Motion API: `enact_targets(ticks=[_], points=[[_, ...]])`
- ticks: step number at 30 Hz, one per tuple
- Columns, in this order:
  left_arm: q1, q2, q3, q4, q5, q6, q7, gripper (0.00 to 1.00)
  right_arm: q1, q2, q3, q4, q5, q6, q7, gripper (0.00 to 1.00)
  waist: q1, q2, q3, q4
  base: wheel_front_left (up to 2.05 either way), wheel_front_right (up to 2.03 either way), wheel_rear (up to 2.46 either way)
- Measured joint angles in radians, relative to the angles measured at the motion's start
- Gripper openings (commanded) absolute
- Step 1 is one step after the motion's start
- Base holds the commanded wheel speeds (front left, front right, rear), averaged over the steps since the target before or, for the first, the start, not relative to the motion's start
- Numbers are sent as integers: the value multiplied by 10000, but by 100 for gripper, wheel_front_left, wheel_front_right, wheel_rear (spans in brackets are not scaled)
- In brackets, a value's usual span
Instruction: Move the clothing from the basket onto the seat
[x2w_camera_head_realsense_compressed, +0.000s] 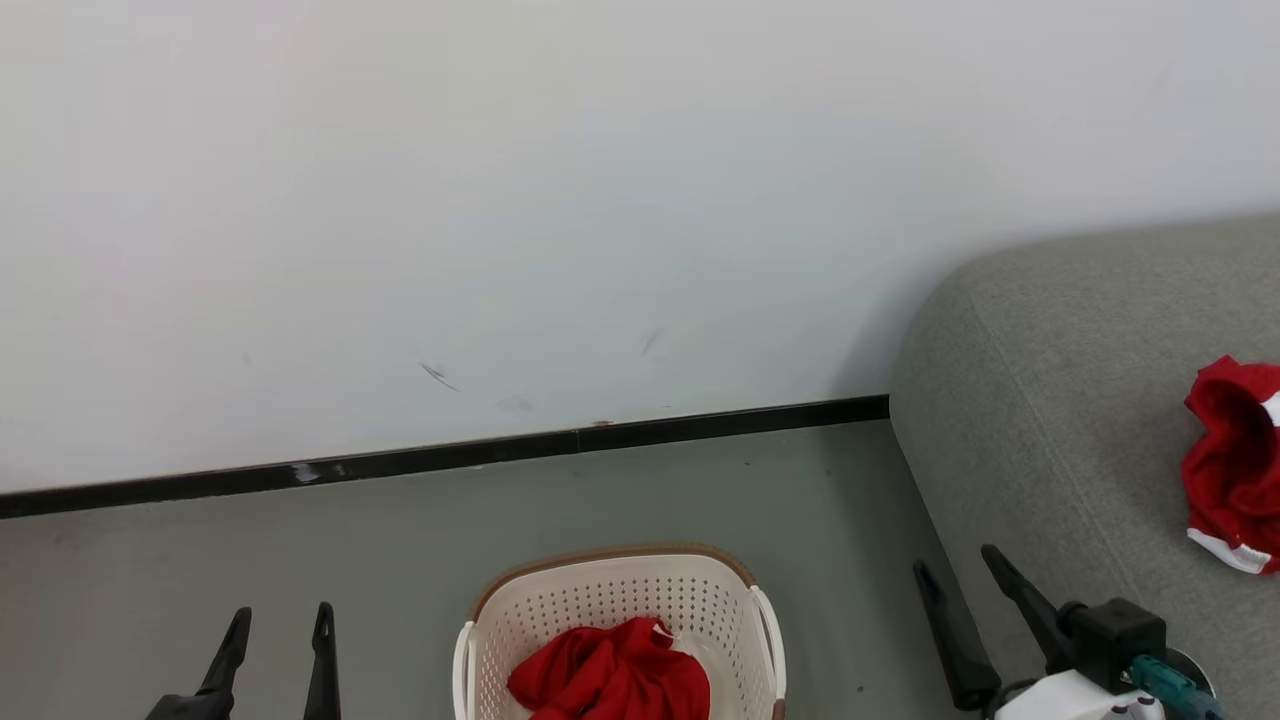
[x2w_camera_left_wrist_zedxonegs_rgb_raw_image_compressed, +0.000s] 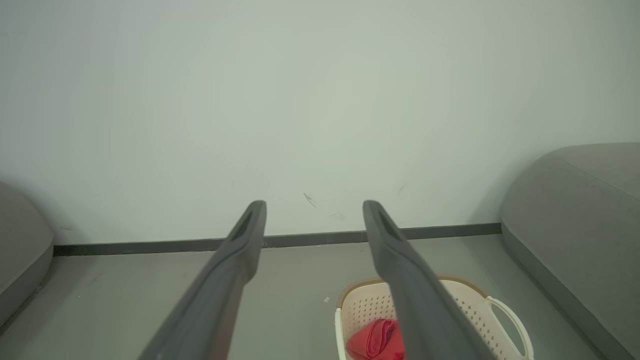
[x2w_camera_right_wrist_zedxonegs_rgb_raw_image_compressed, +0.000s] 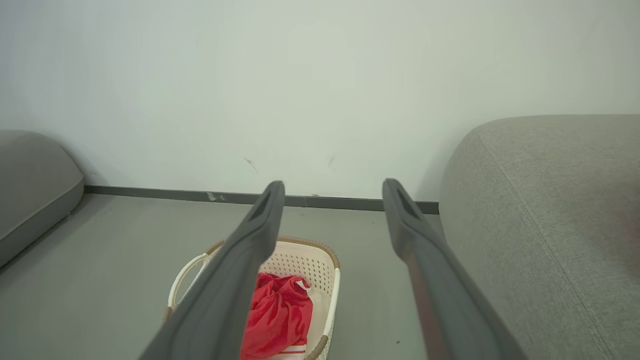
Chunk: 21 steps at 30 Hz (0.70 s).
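The cream-white basket (x2w_camera_head_realsense_compressed: 620, 600) with a brown rim stands on the floor at the bottom centre of the head view, holding red clothing (x2w_camera_head_realsense_compressed: 610, 675). Another red garment with white edging (x2w_camera_head_realsense_compressed: 1235, 465) lies on the grey seat (x2w_camera_head_realsense_compressed: 1060, 400) at the right. My left gripper (x2w_camera_head_realsense_compressed: 280, 625) hangs open to the left of the basket, nothing between its fingers. My right gripper (x2w_camera_head_realsense_compressed: 955, 565) is open between the basket and the seat's side. The left wrist view shows the basket (x2w_camera_left_wrist_zedxonegs_rgb_raw_image_compressed: 460, 305) and red clothing (x2w_camera_left_wrist_zedxonegs_rgb_raw_image_compressed: 375, 340) past the open gripper (x2w_camera_left_wrist_zedxonegs_rgb_raw_image_compressed: 315, 207); the right wrist view shows the basket (x2w_camera_right_wrist_zedxonegs_rgb_raw_image_compressed: 305, 262), clothing (x2w_camera_right_wrist_zedxonegs_rgb_raw_image_compressed: 277, 315), seat (x2w_camera_right_wrist_zedxonegs_rgb_raw_image_compressed: 540, 200) and open gripper (x2w_camera_right_wrist_zedxonegs_rgb_raw_image_compressed: 334, 187).
A pale wall with a dark baseboard (x2w_camera_head_realsense_compressed: 450, 455) runs behind the grey floor (x2w_camera_head_realsense_compressed: 300, 540). A second grey cushion (x2w_camera_right_wrist_zedxonegs_rgb_raw_image_compressed: 35, 175) sits at the far left in both wrist views.
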Motion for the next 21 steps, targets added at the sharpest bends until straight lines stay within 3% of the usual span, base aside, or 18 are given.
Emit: enact_targets(ticks=[21], points=[[226,-198,190,-274,-362,0,-12,100,874,226,-107,-838,-491,-2,36,100,0,0,-25,44,0,0,0]])
